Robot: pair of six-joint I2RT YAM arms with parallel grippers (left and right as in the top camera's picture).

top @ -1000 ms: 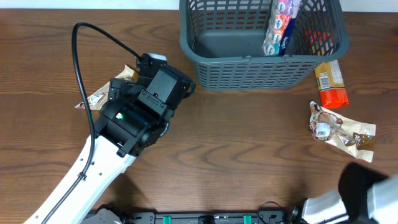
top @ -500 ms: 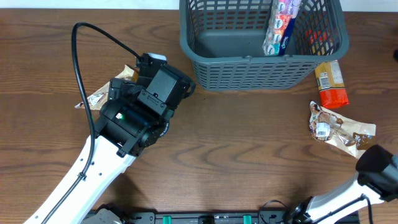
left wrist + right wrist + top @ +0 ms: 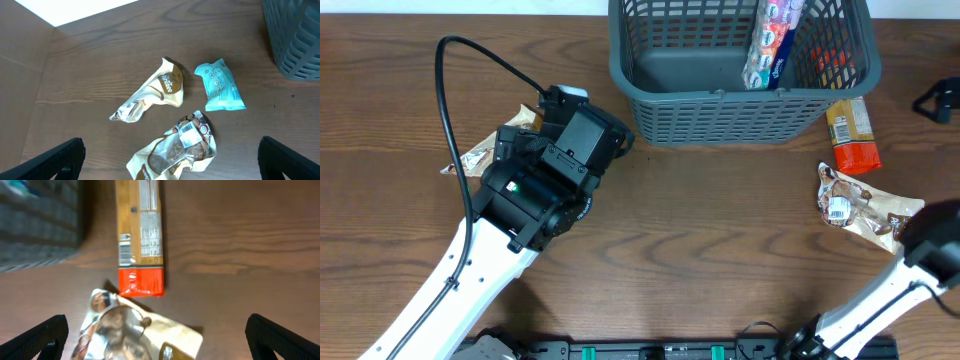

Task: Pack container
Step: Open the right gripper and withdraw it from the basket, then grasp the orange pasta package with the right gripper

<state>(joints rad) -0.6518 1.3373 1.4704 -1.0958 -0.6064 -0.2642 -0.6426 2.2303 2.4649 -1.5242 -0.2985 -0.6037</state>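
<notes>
Underneath, dark wood-grain table (image 3: 720,230); left gripper (image 3: 170,159) and right gripper (image 3: 159,336) each gape wide apart.

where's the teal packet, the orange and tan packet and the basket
teal packet (image 3: 220,86), left wrist view, middle of its printed face
orange and tan packet (image 3: 139,230), right wrist view, on the tan label part
basket (image 3: 670,97), overhead view, on its front rim
</notes>
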